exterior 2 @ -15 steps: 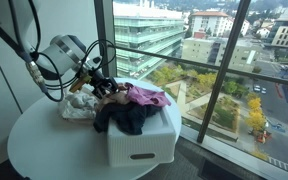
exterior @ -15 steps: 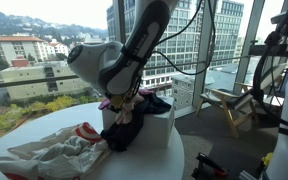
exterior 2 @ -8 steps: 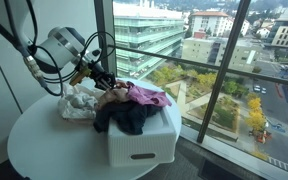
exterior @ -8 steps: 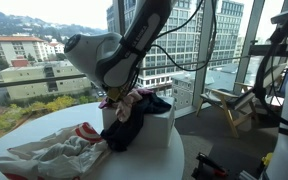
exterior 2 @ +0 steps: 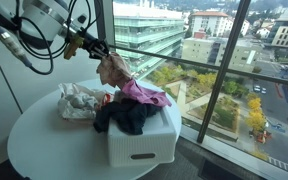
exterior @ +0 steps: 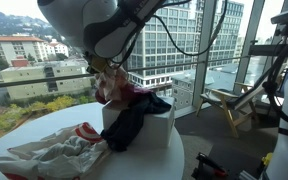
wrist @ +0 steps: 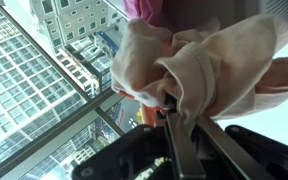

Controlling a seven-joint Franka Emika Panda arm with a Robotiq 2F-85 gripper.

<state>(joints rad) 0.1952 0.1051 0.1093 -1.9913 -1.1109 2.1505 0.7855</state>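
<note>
A dark garment (exterior 2: 124,116) and a pink garment (exterior 2: 147,96) are draped over the white basket (exterior 2: 144,142), with a crumpled white plastic bag beside it — all on a round white table (exterior 2: 39,150) by tall windows (exterior 2: 214,60). A beige cloth (exterior 2: 112,70) is pinched by the gripper (exterior 2: 100,54) above the basket — hung with its long axis downward.

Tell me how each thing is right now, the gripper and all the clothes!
Gripper: shut on the crumpled beige cloth.
Crumpled beige cloth: hanging in the air above the white plastic basket.
Pink garment: lying on top of the basket.
Dark navy garment: draped over the basket.
White plastic basket: upside down on the round white table.
White-and-red crumpled plastic bag: heaped on the table beside the basket.
</note>
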